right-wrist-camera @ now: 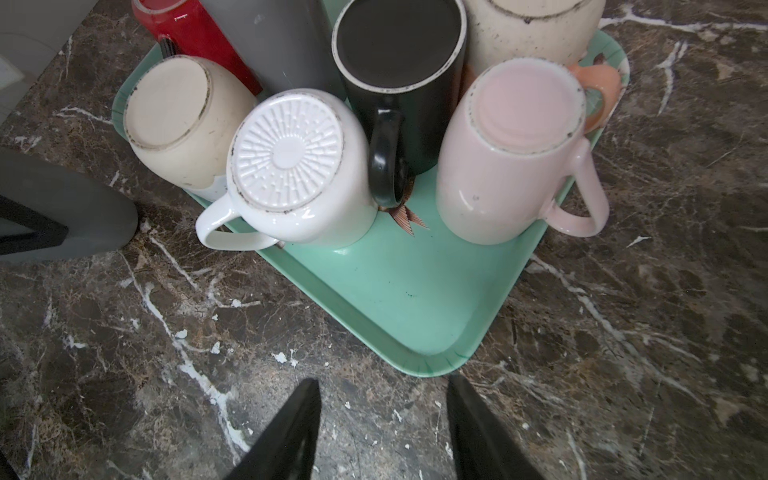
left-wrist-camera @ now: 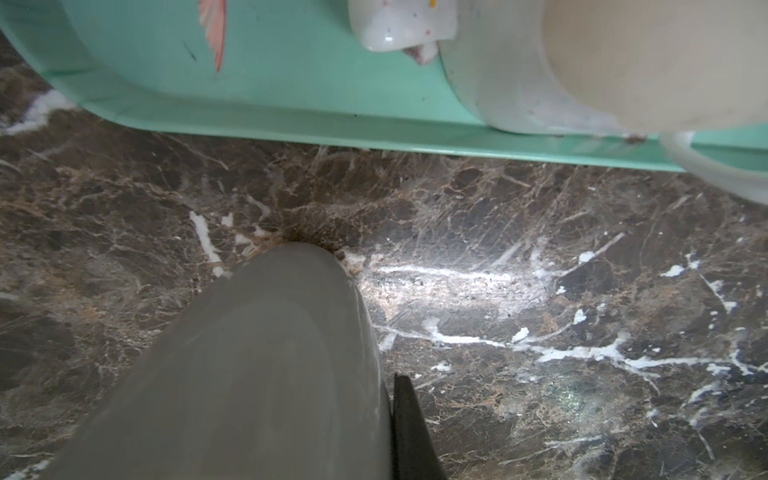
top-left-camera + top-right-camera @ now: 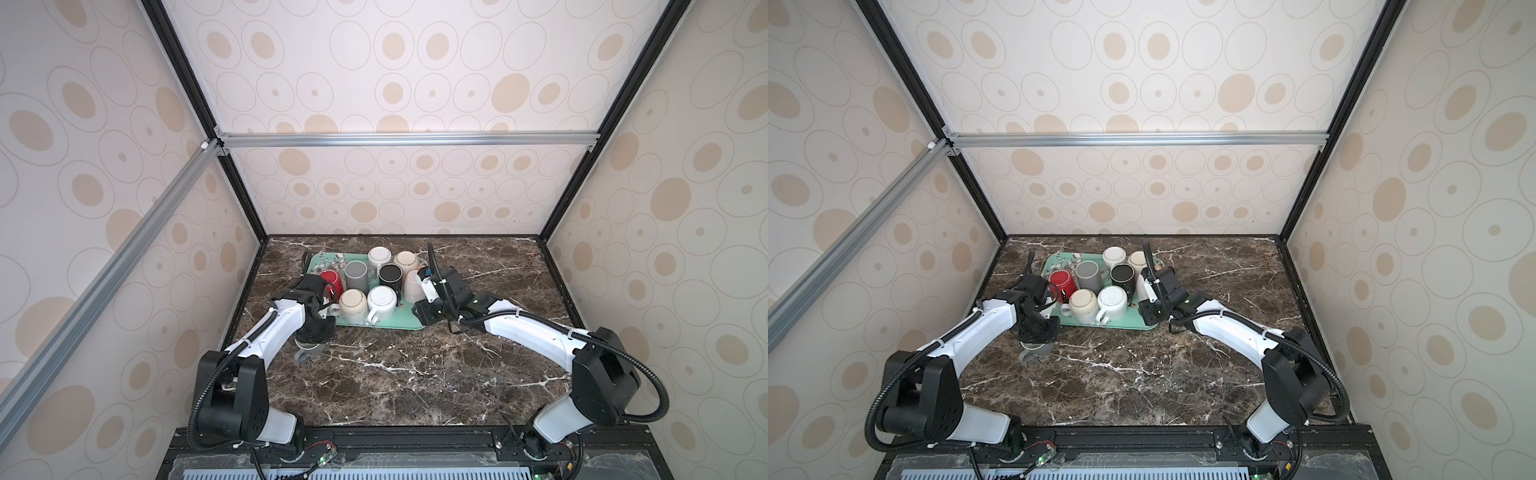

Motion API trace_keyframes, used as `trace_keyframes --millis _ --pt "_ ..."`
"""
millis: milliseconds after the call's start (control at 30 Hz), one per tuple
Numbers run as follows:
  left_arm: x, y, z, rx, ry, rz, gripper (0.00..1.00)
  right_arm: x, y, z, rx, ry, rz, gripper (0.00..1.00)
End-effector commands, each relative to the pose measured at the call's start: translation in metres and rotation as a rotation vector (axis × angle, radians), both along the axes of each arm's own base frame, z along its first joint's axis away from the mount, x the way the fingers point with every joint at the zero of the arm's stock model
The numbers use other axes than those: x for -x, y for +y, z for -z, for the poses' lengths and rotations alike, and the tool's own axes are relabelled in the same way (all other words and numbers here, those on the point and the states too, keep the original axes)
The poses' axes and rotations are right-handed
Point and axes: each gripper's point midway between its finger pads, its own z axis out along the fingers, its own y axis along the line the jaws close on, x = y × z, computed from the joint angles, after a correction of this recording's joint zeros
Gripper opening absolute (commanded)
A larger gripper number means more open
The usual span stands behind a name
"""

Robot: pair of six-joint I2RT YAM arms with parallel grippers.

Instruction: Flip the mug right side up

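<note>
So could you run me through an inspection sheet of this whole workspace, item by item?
Surface: dark marble table carrying a green tray.
Job's things: held grey mug off the tray, orientation unclear; tray mugs mostly base up.
Clutter: nothing seen.
Grippers: left gripper shut on the held grey mug; right gripper open, empty, near the tray's corner.
Cables: black hoses along both arms.
Surroundings: patterned walls, aluminium frame.

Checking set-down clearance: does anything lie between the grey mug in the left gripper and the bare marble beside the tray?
Nothing visible does. The grey mug in the left gripper is over bare marble, just off the tray's near edge.
</note>
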Motion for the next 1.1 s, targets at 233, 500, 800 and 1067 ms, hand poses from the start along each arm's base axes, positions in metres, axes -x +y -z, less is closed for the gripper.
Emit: trace_keyframes --millis 233,500,800,1067 --pt "-0.028 0.013 0.003 -0.05 -0.018 0.027 0.31 0.002 -0.01 -0.001 0.025 -0.007 0.016 0.54" --pt "-0.05 0.012 -0.05 -0.045 -0.139 0.024 0.45 -0.023 -0.03 -0.005 -0.059 0.04 0.074 0.54" --pt "-0.065 -0.04 -0.126 0.101 -0.363 0.088 0.46 -0.072 -0.049 -0.011 -0.221 0.093 -0.004 0.55" --pt "-0.056 -0.142 -0.133 0.326 -0.466 0.208 0.43 -0.096 -0.049 0.015 -0.073 0.095 -0.156 0.56"
